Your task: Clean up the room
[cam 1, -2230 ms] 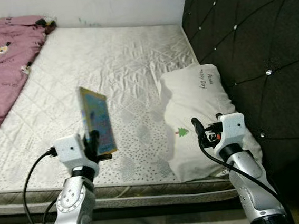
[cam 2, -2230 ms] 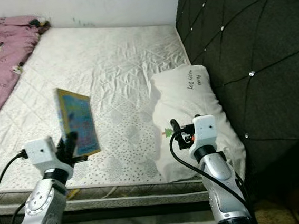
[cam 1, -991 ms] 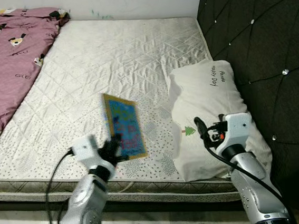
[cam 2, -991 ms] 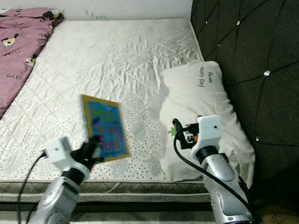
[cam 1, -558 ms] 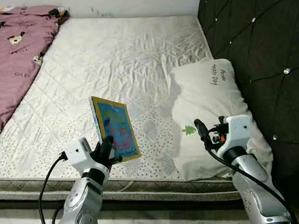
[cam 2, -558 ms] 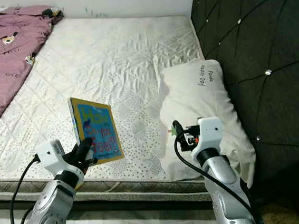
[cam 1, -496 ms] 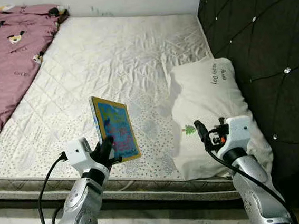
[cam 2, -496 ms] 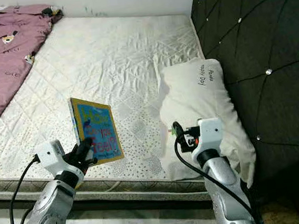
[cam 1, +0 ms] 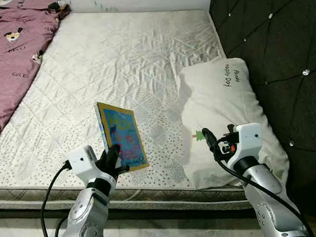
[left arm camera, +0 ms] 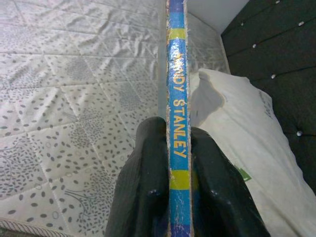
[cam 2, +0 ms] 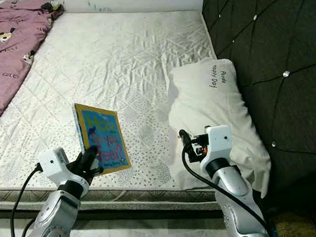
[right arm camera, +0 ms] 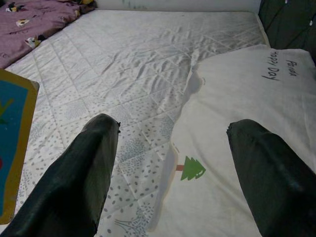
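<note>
Clamping the lower edge of a picture book, the left gripper holds it upright above the near edge of the mattress, its two black fingers pressed against the front and back covers. From the head camera the book shows its blue cover with a yellow border and coloured lettering, its long axis standing nearly vertical and leaning slightly away from the pillow, the cover facing toward the pillow and the robot.

The left wrist view adds what the head camera cannot read: the book seen edge-on, a blue spine with yellow bands and the printed words "ANDY STANLEY" running along its length between the fingers.

The right gripper hovers over the near end of the pillow, its fingers spread wide with nothing between them. Its wrist view looks between those fingers at the pillow's small green tree print and some handwriting-style lettering at the pillow's far end, with a corner of the book at the edge of the picture.

The pillow lies along the dark tufted headboard. On the far side of the mattress from the pillow lies a pink printed blanket.
</note>
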You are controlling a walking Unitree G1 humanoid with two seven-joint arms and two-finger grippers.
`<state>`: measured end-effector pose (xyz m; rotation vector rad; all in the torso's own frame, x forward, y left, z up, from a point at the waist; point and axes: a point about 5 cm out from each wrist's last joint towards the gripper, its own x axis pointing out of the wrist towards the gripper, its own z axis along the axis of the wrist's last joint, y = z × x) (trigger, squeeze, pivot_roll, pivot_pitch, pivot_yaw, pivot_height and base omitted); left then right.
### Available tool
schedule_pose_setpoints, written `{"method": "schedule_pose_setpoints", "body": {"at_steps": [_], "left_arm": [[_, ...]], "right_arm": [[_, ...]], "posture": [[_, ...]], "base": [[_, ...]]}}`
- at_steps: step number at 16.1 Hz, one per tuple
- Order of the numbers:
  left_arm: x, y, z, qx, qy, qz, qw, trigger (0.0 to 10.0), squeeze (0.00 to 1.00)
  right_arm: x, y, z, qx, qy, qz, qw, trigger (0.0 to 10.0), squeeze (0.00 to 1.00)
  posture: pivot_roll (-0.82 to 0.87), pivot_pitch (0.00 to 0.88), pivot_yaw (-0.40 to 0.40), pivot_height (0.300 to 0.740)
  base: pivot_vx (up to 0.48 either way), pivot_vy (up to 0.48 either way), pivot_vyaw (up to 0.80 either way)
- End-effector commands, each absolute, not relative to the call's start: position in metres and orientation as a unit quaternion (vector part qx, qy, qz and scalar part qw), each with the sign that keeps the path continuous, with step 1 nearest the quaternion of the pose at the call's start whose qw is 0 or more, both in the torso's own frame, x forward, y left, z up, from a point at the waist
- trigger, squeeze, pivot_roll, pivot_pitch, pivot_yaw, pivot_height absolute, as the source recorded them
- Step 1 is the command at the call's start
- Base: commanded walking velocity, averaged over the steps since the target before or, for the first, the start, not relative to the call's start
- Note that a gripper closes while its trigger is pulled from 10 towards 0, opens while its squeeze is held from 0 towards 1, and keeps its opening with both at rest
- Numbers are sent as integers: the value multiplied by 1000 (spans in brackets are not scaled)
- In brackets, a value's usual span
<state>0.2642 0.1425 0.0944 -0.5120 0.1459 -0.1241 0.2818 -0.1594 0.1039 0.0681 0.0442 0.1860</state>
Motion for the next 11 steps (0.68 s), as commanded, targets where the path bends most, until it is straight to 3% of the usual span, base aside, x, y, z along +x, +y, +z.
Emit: {"method": "schedule_pose_setpoints", "body": {"at_steps": [1,7,11], "left_arm": [[263,139,103,-251,53,-69,964,10000,0],[263,139,103,-248,52,-66,965,10000,0],[263,142,107,-257,31,-65,964,10000,0]], "right_arm": [[281,-160,104,35,24,95,995,10000,0],[281,-158,105,38,24,103,994,10000,0],[282,-160,103,33,28,101,994,10000,0]], "posture": [[-6,172,-17,693],[-5,173,-22,619],[-9,183,-25,619]], "base": [[0,0,0],[0,0,0],[0,0,0]]}}
